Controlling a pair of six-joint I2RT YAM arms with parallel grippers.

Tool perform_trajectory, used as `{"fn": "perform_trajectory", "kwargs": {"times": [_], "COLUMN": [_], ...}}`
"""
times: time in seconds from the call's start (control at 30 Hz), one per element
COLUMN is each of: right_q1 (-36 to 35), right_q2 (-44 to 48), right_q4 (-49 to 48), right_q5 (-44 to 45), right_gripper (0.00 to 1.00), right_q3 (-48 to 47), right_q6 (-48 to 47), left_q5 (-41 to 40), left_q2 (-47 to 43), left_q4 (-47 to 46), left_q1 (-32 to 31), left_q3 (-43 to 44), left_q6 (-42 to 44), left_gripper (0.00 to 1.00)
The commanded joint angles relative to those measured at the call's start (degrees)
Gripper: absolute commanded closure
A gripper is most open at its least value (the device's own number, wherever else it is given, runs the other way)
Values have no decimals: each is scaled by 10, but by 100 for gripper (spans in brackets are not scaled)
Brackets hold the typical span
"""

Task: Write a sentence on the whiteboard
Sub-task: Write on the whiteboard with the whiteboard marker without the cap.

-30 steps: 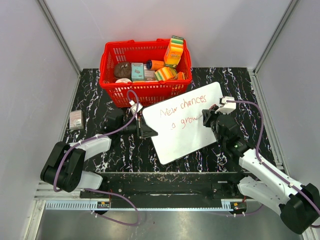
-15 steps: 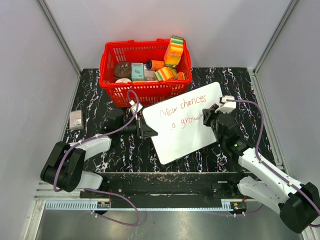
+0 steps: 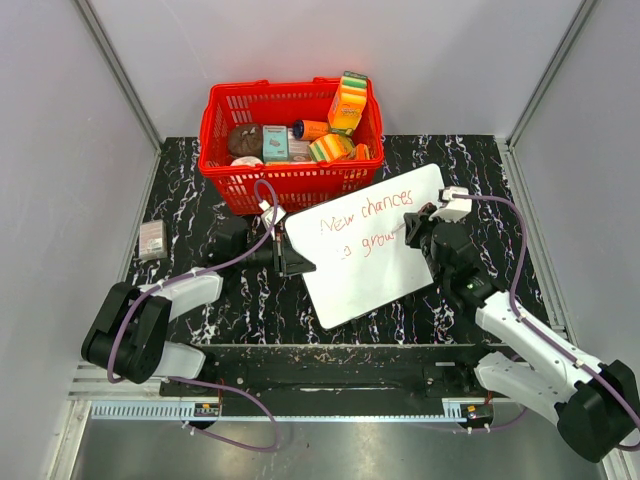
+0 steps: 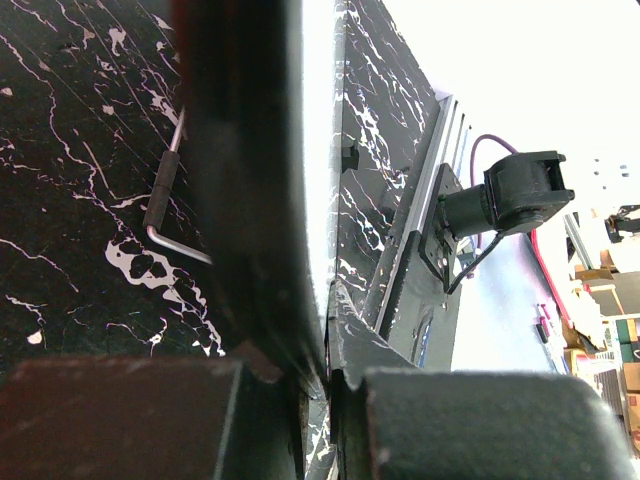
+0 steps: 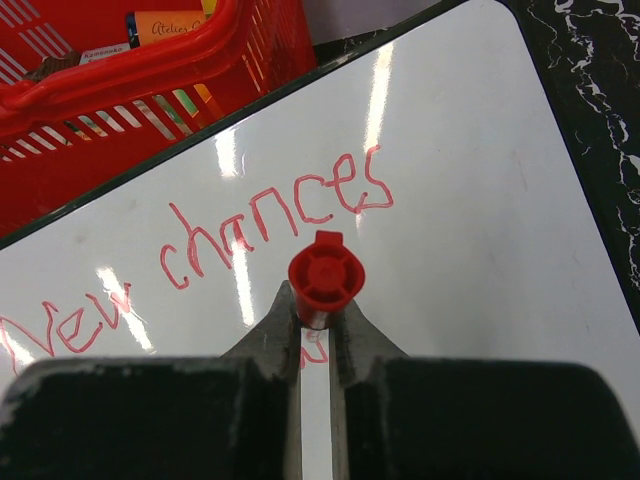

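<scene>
The whiteboard (image 3: 375, 275) lies tilted on the black marbled table, in front of the basket. Red marker words on it read "New chances" (image 3: 365, 210) and below "a grow" (image 3: 365, 245). My left gripper (image 3: 292, 262) is shut on the board's left edge; in the left wrist view the dark edge (image 4: 318, 150) runs between the jaws of that gripper (image 4: 325, 375). My right gripper (image 3: 412, 230) is shut on a red marker (image 5: 325, 278) that points nearly level at the board (image 5: 460, 210), just right of "grow" and under "chances" (image 5: 275, 215).
A red basket (image 3: 290, 183) with several packages stands at the back, touching the board's far edge. A small grey box (image 3: 152, 240) lies at the left. A metal handle with a black grip lies on the table by the left gripper.
My right gripper has moved slightly away from me with the marker, at the end of "grow". The left arm and the board have not moved.
</scene>
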State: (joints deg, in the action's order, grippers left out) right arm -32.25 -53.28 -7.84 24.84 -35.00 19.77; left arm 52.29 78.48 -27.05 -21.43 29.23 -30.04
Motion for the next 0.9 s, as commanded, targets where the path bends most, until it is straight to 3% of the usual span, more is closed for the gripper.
{"fn": "perform_trajectory", "kwargs": {"times": [0.0,0.47,0.87], "right_q1": [4,3,4], "right_q2": [-3,27,171], "right_q4": [-25,-14,19], "right_q5": [1,-16,-32], "right_gripper": [100,100,100], "right_q3": [-24,-30,-20], "right_q6": [-1,4,16], "left_q5": [-20,-21,-23], "left_q2": [14,14,15], "left_q4": [49,49,51], "left_q1": [-16,-16,-16], "left_q3": [-10,-11,-10], "left_q6": [115,116,115], "left_gripper": [100,100,100]}}
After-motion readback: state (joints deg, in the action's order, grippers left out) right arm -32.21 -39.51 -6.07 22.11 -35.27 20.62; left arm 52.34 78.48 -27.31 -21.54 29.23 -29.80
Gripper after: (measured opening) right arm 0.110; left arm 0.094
